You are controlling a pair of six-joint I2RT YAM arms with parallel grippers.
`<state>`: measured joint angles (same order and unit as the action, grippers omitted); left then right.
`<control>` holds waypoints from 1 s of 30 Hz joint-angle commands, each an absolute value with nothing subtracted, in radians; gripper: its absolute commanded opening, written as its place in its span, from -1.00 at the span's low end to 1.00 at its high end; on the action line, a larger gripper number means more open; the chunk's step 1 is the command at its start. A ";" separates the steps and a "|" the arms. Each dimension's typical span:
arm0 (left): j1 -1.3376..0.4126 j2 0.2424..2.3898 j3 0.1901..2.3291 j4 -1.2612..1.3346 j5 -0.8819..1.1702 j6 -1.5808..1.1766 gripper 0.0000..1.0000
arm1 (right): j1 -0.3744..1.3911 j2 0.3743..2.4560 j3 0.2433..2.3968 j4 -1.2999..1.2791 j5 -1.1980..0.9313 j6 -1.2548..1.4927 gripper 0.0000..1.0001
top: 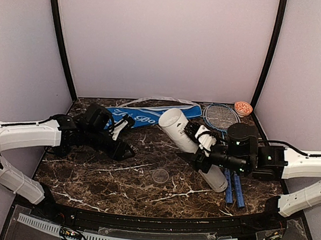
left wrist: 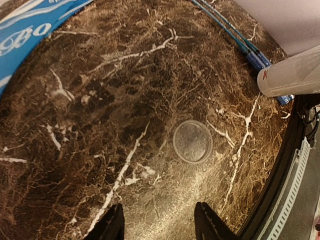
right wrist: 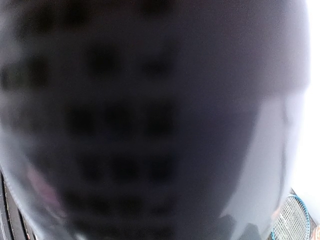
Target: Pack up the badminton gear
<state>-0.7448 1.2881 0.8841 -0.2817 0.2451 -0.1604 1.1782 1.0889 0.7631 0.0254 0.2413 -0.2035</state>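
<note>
Slanting over the counter (top: pixel 93 175), the tube (top: pixel 176 129) sits gripped mid-length in my right fingers (top: pixel 203 137), its mouth raised toward the left arm. My left fingers (left wrist: pixel 112 225) hang apart, empty; the clear lid (left wrist: pixel 192 141) lies flat just ahead, nearer that arm.

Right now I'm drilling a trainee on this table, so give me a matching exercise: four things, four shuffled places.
1 white tube
2 racket cover
3 orange bowl
4 clear lid

A back right corner
B in the right gripper
C flat, front centre
D along the back, left of centre

Pairs: 1-B, 2-D, 3-A, 4-C
</note>
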 commanded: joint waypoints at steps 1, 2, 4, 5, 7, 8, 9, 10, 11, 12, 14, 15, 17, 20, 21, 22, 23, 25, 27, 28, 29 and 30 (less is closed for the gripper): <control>-0.802 1.380 0.891 -0.172 0.254 -0.193 -0.05 | 1.185 1.062 0.748 0.053 0.274 -0.190 0.10; -0.817 1.413 0.902 -0.167 0.250 -0.191 -0.07 | 1.186 1.058 0.744 0.055 0.276 -0.188 0.10; -0.851 1.485 0.933 -0.175 0.232 -0.181 -0.10 | 1.186 1.050 0.736 0.060 0.276 -0.185 0.10; -0.865 1.521 0.951 -0.180 0.226 -0.175 -0.12 | 1.184 1.045 0.731 0.063 0.275 -0.183 0.10; -0.890 1.587 0.988 -0.189 0.220 -0.160 -0.14 | 1.186 1.040 0.722 0.068 0.272 -0.177 0.10; -0.900 1.617 1.006 -0.195 0.213 -0.156 -0.16 | 1.186 1.039 0.721 0.069 0.272 -0.174 0.10; -0.908 1.645 1.023 -0.197 0.212 -0.150 -0.19 | 1.187 1.036 0.718 0.071 0.269 -0.173 0.10; -0.916 1.668 1.038 -0.195 0.214 -0.149 -0.21 | 1.187 1.033 0.715 0.071 0.269 -0.172 0.10; -0.920 1.691 1.051 -0.193 0.217 -0.146 -0.22 | 1.186 1.030 0.713 0.075 0.268 -0.170 0.10; -0.924 1.712 1.065 -0.195 0.217 -0.143 -0.23 | 1.187 1.026 0.709 0.076 0.267 -0.169 0.10; -0.929 1.749 1.090 -0.192 0.213 -0.138 -0.24 | 1.187 1.021 0.707 0.076 0.268 -0.167 0.09; -0.932 1.764 1.104 -0.190 0.212 -0.136 -0.25 | 1.187 1.017 0.704 0.074 0.270 -0.167 0.10; -0.936 1.797 1.126 -0.191 0.204 -0.131 -0.26 | 1.187 1.013 0.701 0.071 0.273 -0.166 0.10; -0.941 1.852 1.165 -0.213 0.184 -0.124 -0.30 | 1.187 1.009 0.697 0.072 0.275 -0.164 0.10; -0.943 1.866 1.177 -0.220 0.176 -0.118 -0.30 | 1.187 1.009 0.696 0.073 0.275 -0.164 0.10; -0.945 1.880 1.186 -0.227 0.175 -0.114 -0.30 | 1.187 1.009 0.694 0.074 0.275 -0.164 0.10; -0.946 1.891 1.196 -0.232 0.177 -0.112 -0.31 | 1.187 1.008 0.693 0.075 0.275 -0.164 0.10; -0.946 1.908 1.207 -0.235 0.176 -0.108 -0.33 | 1.187 1.009 0.690 0.077 0.276 -0.166 0.10; -0.946 1.923 1.217 -0.240 0.171 -0.103 -0.35 | 1.187 1.011 0.689 0.079 0.275 -0.166 0.10; -0.946 1.930 1.221 -0.240 0.167 -0.100 -0.36 | 1.186 1.011 0.689 0.080 0.274 -0.167 0.10; -0.946 1.938 1.226 -0.246 0.160 -0.098 -0.38 | 1.187 1.011 0.689 0.080 0.274 -0.167 0.10; -0.946 1.945 1.232 -0.251 0.154 -0.095 -0.40 | 1.187 1.012 0.688 0.080 0.275 -0.167 0.10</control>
